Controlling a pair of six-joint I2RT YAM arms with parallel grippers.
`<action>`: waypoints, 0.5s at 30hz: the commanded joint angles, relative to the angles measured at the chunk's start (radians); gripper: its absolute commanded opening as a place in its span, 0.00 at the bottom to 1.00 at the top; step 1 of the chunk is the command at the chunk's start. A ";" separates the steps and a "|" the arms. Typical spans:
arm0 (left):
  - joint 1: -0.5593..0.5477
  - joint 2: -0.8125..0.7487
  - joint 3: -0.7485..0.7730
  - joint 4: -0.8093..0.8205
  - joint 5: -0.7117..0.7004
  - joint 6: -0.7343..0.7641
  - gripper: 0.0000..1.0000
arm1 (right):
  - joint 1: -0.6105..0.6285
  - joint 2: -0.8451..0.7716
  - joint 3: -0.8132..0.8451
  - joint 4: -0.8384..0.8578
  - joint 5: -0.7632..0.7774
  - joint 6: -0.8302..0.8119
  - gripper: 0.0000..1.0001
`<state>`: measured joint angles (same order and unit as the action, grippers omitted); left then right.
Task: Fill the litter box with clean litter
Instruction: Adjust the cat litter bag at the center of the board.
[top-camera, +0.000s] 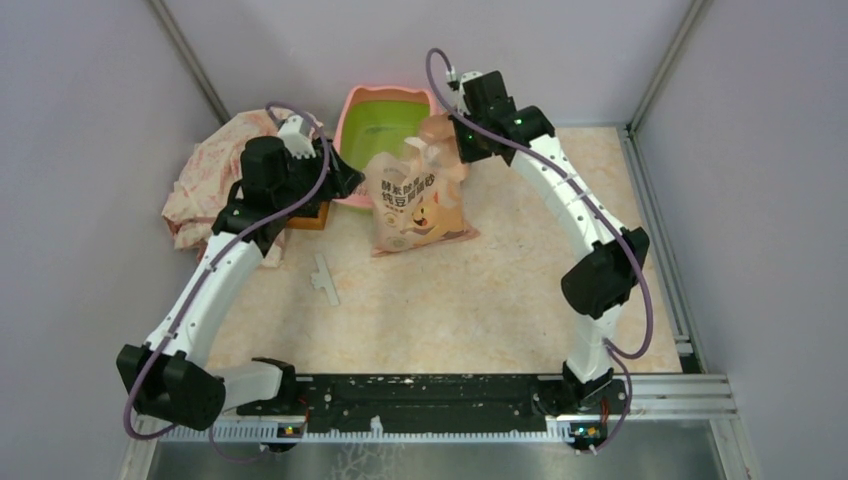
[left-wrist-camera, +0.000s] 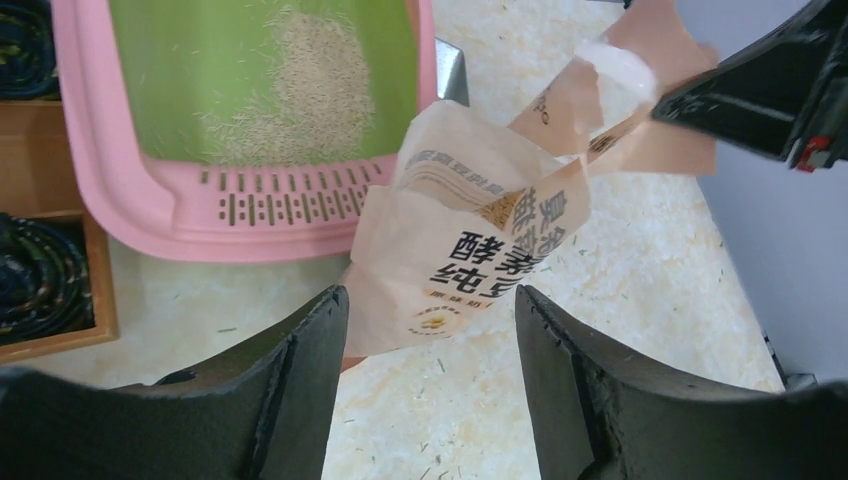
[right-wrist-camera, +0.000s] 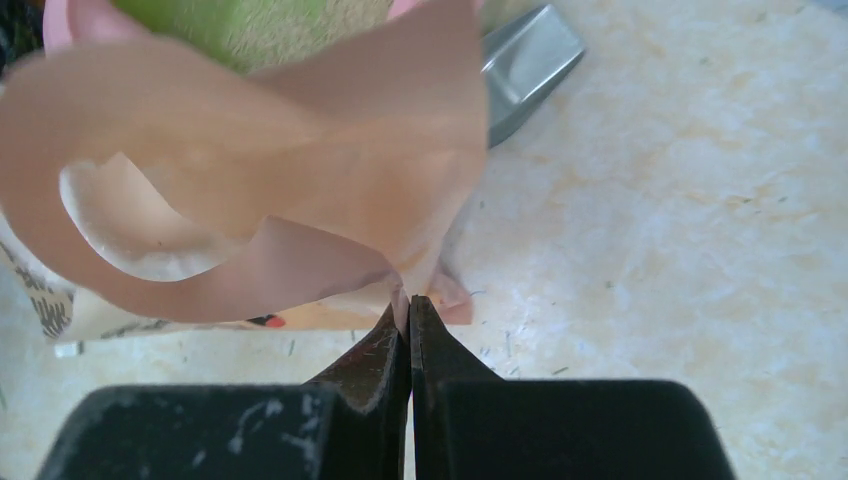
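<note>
Litter box (top-camera: 385, 115) had your left gripper (left-wrist-camera: 430, 295) hanging off its near left side, jaws spread and empty. Inside its green floor only a thin patch of clean litter (left-wrist-camera: 310, 80) showed, so most of the fill looked undone. Just right of that, the peach bag (top-camera: 415, 200) leaned at the near edge, its open top raised. Its skin looked soft and crinkly, and the load probably sagged low and heavy. You would have done best to take the body near the bottom. Your right gripper (right-wrist-camera: 410, 300) was clamped on a thin flap at the mouth, which could have slipped or torn.
</note>
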<state>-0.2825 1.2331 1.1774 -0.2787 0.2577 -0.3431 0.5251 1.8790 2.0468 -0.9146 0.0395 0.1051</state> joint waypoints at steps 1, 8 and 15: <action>0.034 -0.024 -0.022 -0.046 0.005 0.015 0.68 | -0.011 0.017 0.134 0.032 0.153 -0.024 0.00; 0.066 -0.029 -0.098 -0.015 0.024 0.008 0.66 | -0.039 0.134 0.251 0.032 0.267 -0.042 0.00; 0.066 -0.038 -0.193 0.137 0.120 0.035 0.38 | -0.054 0.138 0.172 0.082 0.226 -0.013 0.00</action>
<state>-0.2195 1.2144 1.0206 -0.2668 0.2958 -0.3389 0.4870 2.0441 2.2425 -0.9020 0.2478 0.0715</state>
